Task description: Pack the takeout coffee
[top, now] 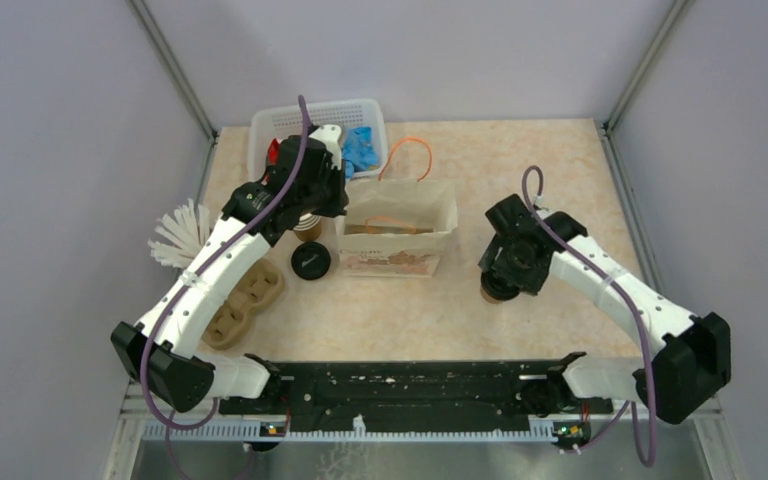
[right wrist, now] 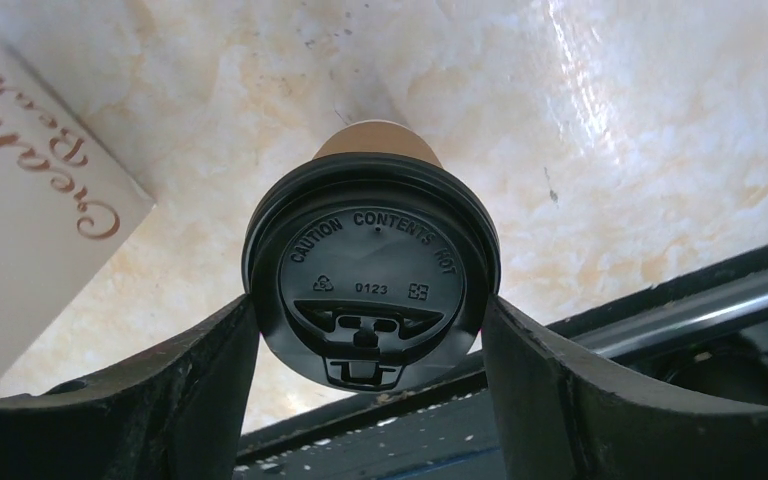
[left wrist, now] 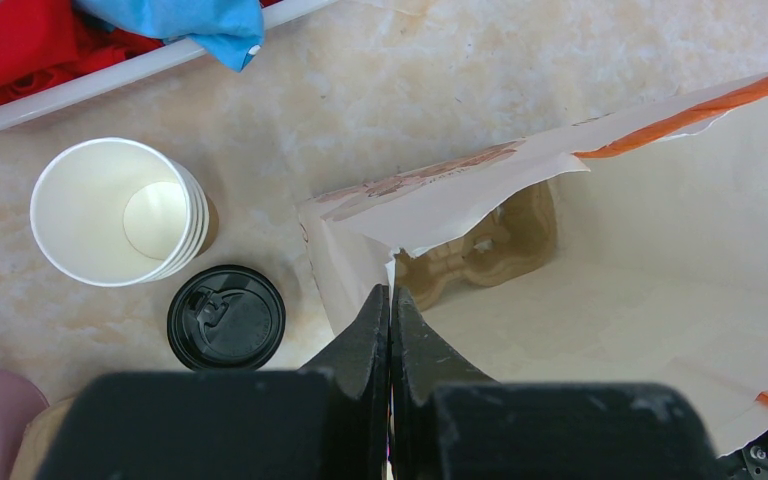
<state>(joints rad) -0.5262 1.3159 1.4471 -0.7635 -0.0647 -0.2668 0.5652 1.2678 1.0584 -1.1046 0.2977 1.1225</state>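
Observation:
The takeout coffee [right wrist: 370,270], a brown paper cup with a black lid, sits between my right gripper's [right wrist: 370,312] fingers, which press the lid on both sides. In the top view the cup [top: 495,292] is right of the white paper bag [top: 400,245], under my right gripper [top: 508,272]. I cannot tell whether it is off the table. My left gripper [left wrist: 390,295] is shut on the bag's [left wrist: 660,250] left rim, with a sliver of paper between the fingers. It also shows in the top view [top: 332,205]. The bag stands open with a pulp carrier [left wrist: 490,245] inside.
A stack of lidless cups [left wrist: 110,210] and a loose black lid [left wrist: 226,317] stand left of the bag. A white basket [top: 260,130] with red and blue items is at the back left. A pulp cup carrier [top: 245,300] lies front left. A black rail [top: 400,385] runs along the near edge.

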